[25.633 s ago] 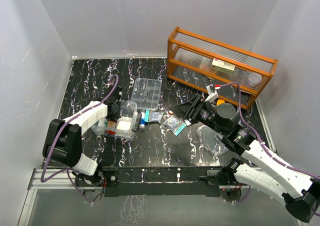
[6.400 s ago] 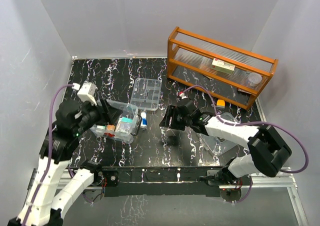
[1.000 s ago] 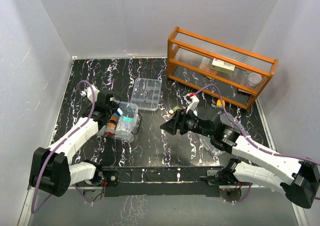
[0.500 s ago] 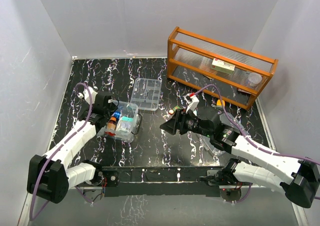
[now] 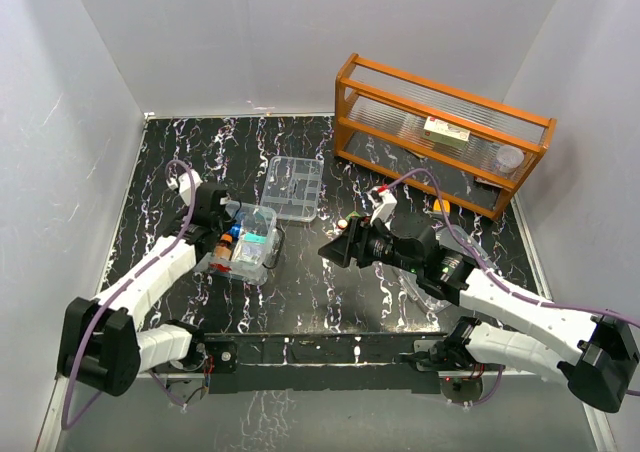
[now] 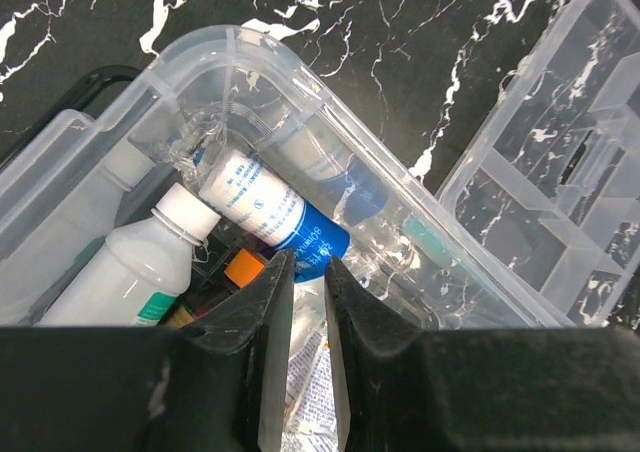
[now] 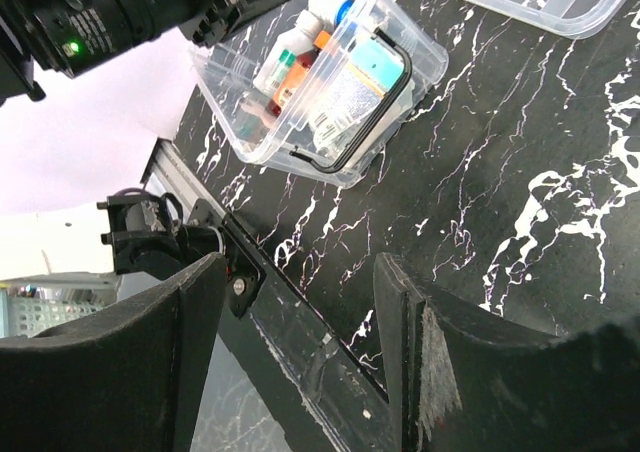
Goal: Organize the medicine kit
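The medicine kit's clear box (image 5: 246,251) stands at the left of the table and holds a white bottle (image 6: 130,272), a blue-and-white tube (image 6: 268,212), a teal packet and small items. Its clear divided tray (image 5: 293,187) lies behind it on the table. Its clear lid (image 5: 420,285) lies at the right, mostly hidden under my right arm. My left gripper (image 6: 308,264) hangs over the box's back end with its jaws almost together, holding nothing. My right gripper (image 7: 300,264) is open and empty above the table, right of the box (image 7: 320,82).
The orange wooden rack (image 5: 440,132) stands at the back right with a white carton and a round container on its shelf. A small orange item (image 5: 441,206) lies in front of it. White walls close in the table.
My left wrist has shifted slightly over the box's back end. My right arm has moved lower, gripper open.
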